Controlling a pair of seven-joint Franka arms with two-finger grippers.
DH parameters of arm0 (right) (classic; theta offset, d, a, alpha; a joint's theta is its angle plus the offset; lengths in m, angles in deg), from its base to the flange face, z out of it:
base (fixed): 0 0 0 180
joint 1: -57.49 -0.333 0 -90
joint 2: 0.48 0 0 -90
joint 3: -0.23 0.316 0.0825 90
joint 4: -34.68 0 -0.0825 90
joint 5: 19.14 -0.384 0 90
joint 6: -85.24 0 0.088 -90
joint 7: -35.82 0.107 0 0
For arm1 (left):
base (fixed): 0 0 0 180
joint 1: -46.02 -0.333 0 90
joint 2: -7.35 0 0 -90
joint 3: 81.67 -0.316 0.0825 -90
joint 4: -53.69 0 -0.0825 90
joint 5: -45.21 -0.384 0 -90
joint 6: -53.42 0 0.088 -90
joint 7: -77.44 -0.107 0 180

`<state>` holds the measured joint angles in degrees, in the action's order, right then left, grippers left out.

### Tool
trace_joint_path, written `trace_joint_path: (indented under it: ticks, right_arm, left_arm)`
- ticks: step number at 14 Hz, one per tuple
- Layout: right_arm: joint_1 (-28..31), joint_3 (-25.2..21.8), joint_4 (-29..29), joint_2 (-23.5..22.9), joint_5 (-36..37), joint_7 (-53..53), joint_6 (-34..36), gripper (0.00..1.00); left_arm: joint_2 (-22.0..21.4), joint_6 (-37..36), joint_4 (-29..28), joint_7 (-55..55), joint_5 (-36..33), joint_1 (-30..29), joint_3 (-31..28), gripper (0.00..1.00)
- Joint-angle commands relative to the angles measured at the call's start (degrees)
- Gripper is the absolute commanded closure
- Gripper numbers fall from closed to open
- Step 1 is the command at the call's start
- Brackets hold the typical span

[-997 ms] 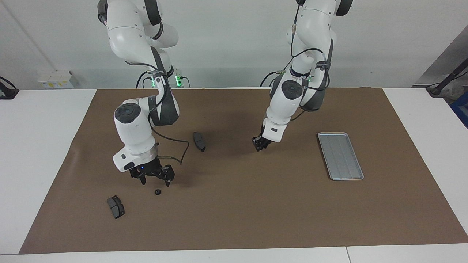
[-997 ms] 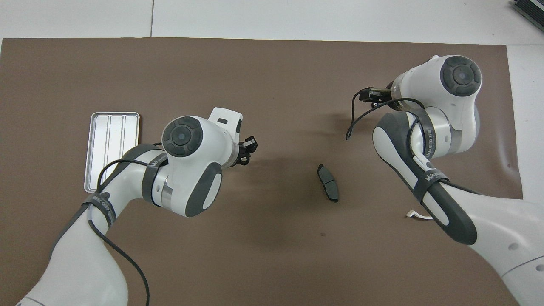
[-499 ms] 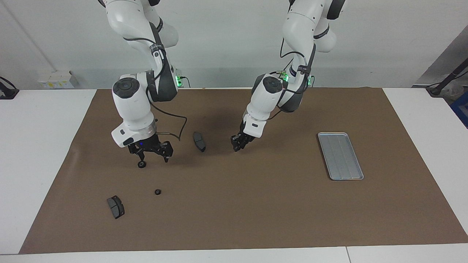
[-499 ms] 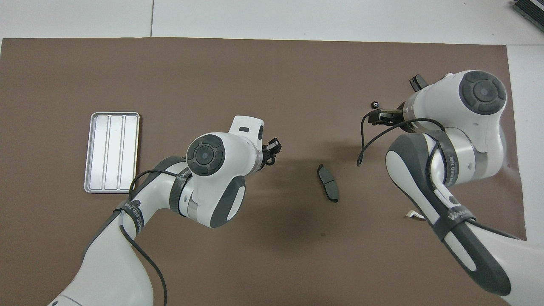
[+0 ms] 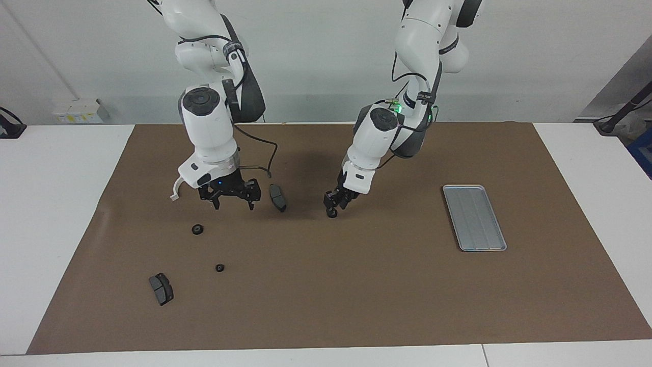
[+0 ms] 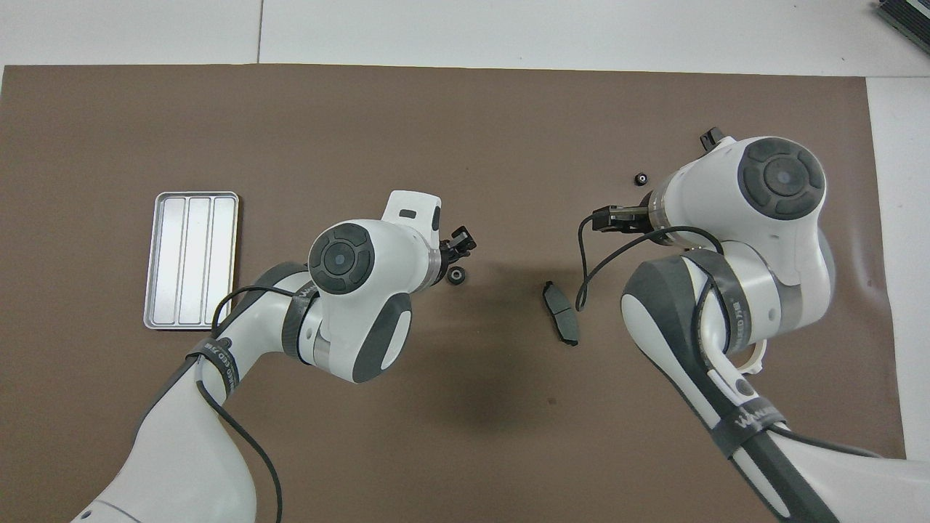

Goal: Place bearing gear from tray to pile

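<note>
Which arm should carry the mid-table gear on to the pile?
Right, likely: the right gripper hangs with jaws open and empty by the brake pad, near the gear.

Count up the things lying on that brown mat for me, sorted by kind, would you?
Small black gears: 3
Dark grey brake pads: 2
White bracket: 1
Metal tray: 1
Total: 7
</note>
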<state>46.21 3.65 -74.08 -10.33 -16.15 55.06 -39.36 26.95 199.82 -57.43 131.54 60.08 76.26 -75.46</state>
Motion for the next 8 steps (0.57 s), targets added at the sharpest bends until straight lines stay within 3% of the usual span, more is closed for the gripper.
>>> trace_joint_path:
  ticks: [1,4,8]
  right_arm:
    - [-2.25,0.27,0.29,-0.25,-1.85,3.68,-0.12,0.00]
    - [-7.69,0.27,2.76,-3.06,-1.85,10.80,-0.99,0.00]
    - [-13.06,0.27,7.67,-7.98,-1.24,15.73,-1.35,0.00]
  left_arm:
    - [0.18,-3.57,1.35,0.13,0.08,-2.10,-0.58,0.34]
    - [-2.19,-16.72,5.64,-2.41,-1.15,-8.78,-0.67,0.34]
    - [-8.51,-31.41,6.19,-17.67,-1.95,-17.66,-0.67,0.33]
